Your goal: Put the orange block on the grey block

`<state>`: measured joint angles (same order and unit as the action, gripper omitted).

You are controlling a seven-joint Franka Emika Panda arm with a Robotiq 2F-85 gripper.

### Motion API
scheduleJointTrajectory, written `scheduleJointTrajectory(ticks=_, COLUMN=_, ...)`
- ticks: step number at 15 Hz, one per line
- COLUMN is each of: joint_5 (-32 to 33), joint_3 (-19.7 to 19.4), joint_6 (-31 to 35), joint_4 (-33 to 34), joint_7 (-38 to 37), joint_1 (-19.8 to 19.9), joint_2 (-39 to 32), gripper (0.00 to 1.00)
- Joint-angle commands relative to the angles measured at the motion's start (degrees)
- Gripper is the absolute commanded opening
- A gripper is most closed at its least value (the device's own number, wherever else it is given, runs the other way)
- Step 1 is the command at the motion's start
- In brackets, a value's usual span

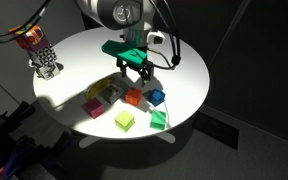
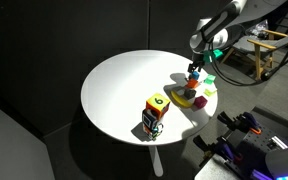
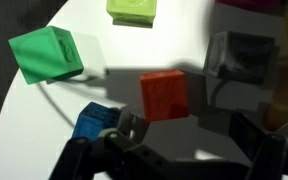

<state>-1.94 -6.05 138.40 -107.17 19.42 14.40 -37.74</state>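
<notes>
Lime cube (image 1: 125, 121) and green cube (image 1: 159, 120) sit near the round white table's (image 1: 74, 55) camera-side edge, blue cube (image 1: 157, 97) just inward.

A white arm (image 1: 115, 11) carries a teal wrist block (image 1: 124, 49) and black hand (image 1: 136, 76).

We find very little to read here. Near the edge of the white tabletop (image 2: 114, 85) stands a small multi-coloured box (image 2: 155, 113). Its yellow upper face carries a single dark mark that looks to us like a digit, perhaps a 6, though at this size we cannot be sure. In an exterior view the same box (image 1: 46, 58) shows a black-and-white chequered side, and any marks on it are too small for us to read. In the wrist view the orange block (image 3: 164, 96) and the grey block (image 3: 239, 58) turn faintly marked faces to us, with nothing we can read.
</notes>
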Motion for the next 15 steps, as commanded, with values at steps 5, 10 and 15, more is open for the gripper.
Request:
scheduleJointTrajectory(ticks=5, joint_5=1.12, joint_3=0.92, joint_6=0.40, joint_4=0.88, joint_7=-0.89, joint_1=0.68, joint_2=-1.13, gripper=1.00)
scheduleJointTrajectory(ticks=10, joint_5=1.40, joint_3=0.82, joint_6=2.41, joint_4=0.93, joint_7=-0.77, joint_1=0.64, joint_2=-1.85, gripper=1.00)
scheduleJointTrajectory(ticks=15, joint_5=1.38, joint_3=1.02, joint_6=4.74, joint_4=2.09, joint_7=-0.42, joint_1=1.19, joint_2=-4.28, gripper=1.00)
